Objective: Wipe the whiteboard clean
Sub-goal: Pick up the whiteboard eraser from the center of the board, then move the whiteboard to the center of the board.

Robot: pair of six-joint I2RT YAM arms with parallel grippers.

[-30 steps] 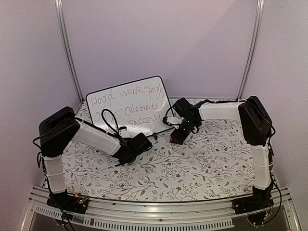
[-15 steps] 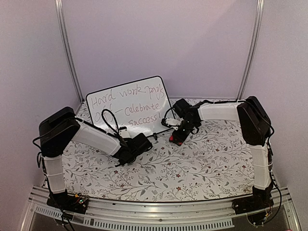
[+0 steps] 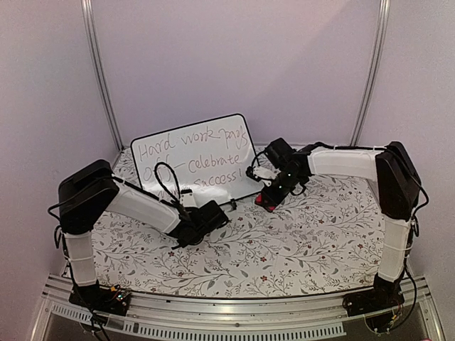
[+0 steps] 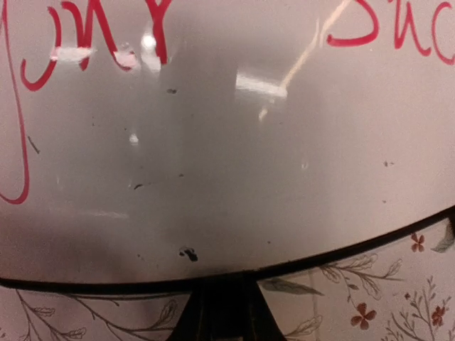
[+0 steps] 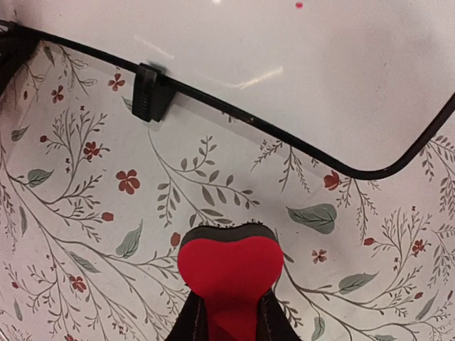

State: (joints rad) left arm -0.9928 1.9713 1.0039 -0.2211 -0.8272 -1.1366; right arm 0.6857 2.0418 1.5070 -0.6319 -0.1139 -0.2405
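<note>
Right fingers squeeze the red eraser; left fingers pinch the whiteboard rim.

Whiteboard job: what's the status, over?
Left gripper shut on whiteboard rim. Right gripper shut on red eraser, off the board. Writing unerased. Nothing blocking.

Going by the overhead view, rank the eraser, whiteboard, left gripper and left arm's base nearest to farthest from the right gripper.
1. Eraser: in the right gripper itself.
2. Whiteboard: corner just behind it.
3. Left gripper: farther left, at the board's edge.
4. Left arm's base: far left, near edge.
</note>
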